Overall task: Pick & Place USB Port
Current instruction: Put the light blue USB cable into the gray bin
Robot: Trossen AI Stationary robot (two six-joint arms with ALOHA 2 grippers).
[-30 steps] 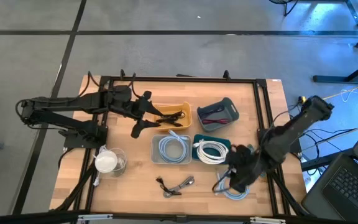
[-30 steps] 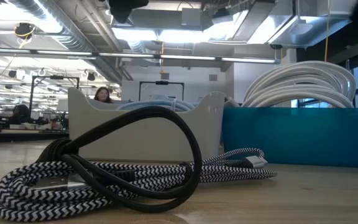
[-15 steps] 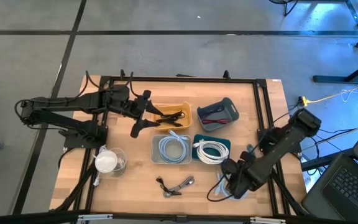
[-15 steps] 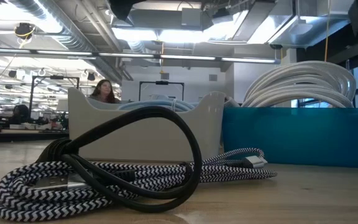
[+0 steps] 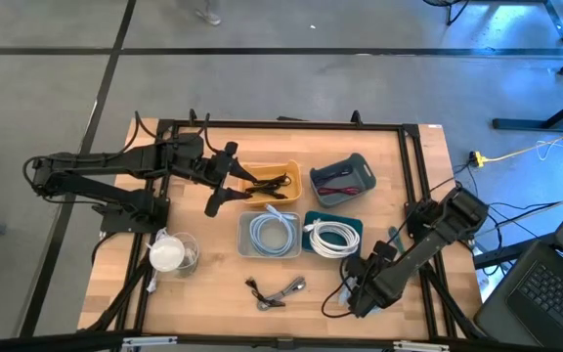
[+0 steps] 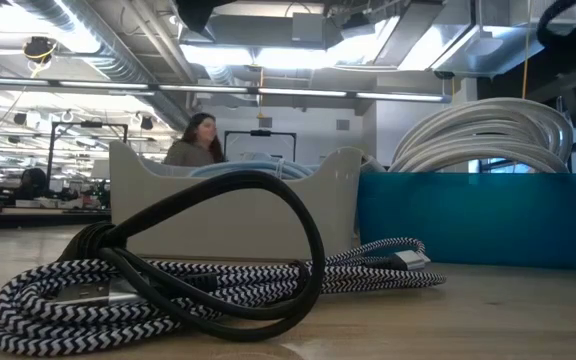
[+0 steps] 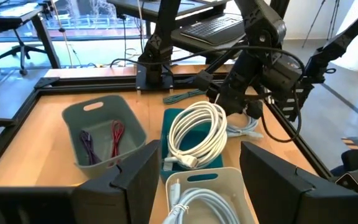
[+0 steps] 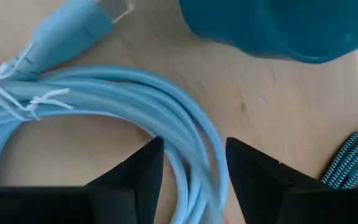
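A light-blue coiled USB cable [image 8: 73, 106] lies on the table near the teal bin [image 8: 272, 25], its plug [image 8: 114, 7] pointing toward the bin. My right gripper [image 8: 191, 180] hangs open right above it, pointing down, one finger on either side of the coil's strands. I cannot tell whether the fingers touch them. From above the gripper [image 5: 358, 291] covers most of the coil. My left gripper [image 5: 223, 182] waits open above the yellow bin [image 5: 286, 168]. A black-and-white braided cable [image 5: 280, 291] lies loose near the table's front edge.
Four bins stand mid-table: the yellow one with black cables, a grey one [image 5: 360, 168] with red and purple cables, a pale one [image 5: 245, 240] with a blue cable and the teal one [image 5: 357, 227] with a white coil. A clear cup [image 5: 171, 254] stands left. A person walks far behind.
My right gripper has sunk toward the table's near edge and tipped from slanting to pointing almost straight down, and now stands just over the light-blue cable. Its fingers stay apart. The cable has not moved. My left arm has kept still.
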